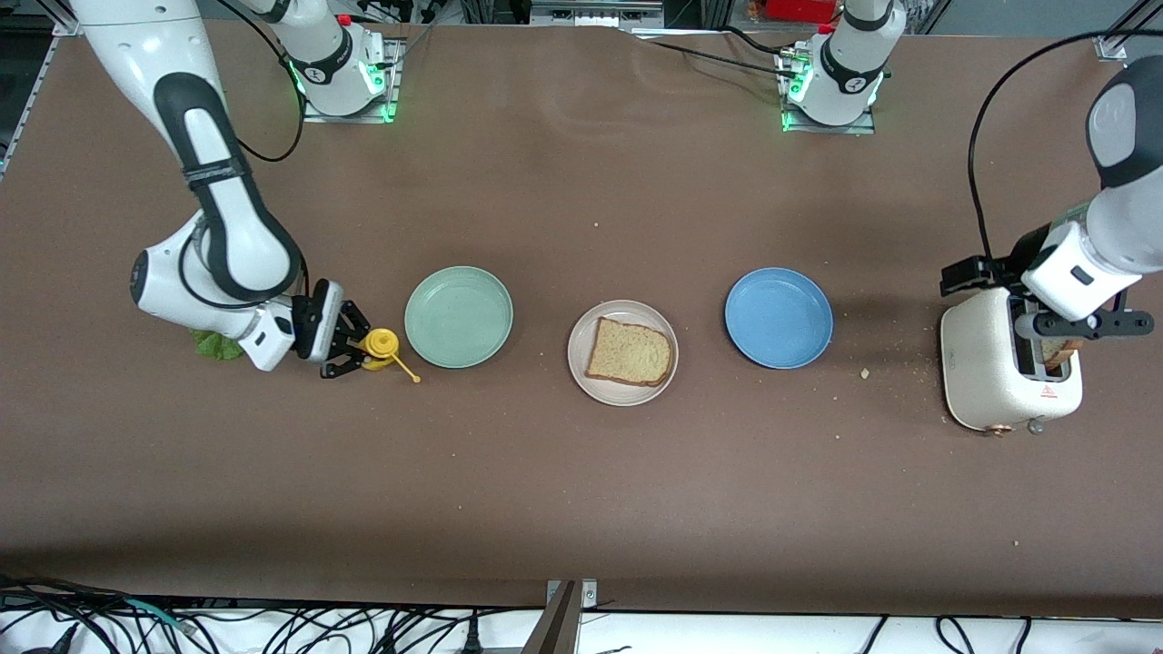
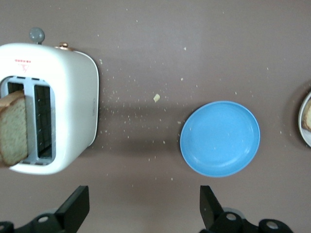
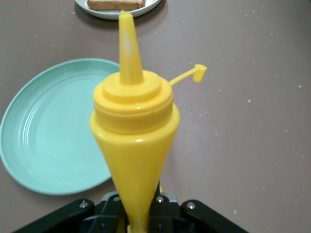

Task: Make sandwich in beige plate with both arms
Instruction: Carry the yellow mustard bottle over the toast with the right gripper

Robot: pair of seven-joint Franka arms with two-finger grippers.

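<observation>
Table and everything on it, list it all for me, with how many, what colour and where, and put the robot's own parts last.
Round beige plate: one, off-white, mid-table.
Square slice of brown-crusted toast: one, tan, lying on the beige plate.
Round mint-green plate: one, beside the beige plate toward the right arm's end.
Round blue plate: one, beside the beige plate toward the left arm's end.
White toaster: one, at the left arm's end, a toast slice standing in one slot.
Yellow plastic squeeze bottle: one, cap off on its tether, beside the mint-green plate.
Green lettuce leaf: one, partly hidden under the right arm.
Brown table: one.
Right gripper: shut on the squeeze bottle.
Left gripper: open, over the toaster.
</observation>
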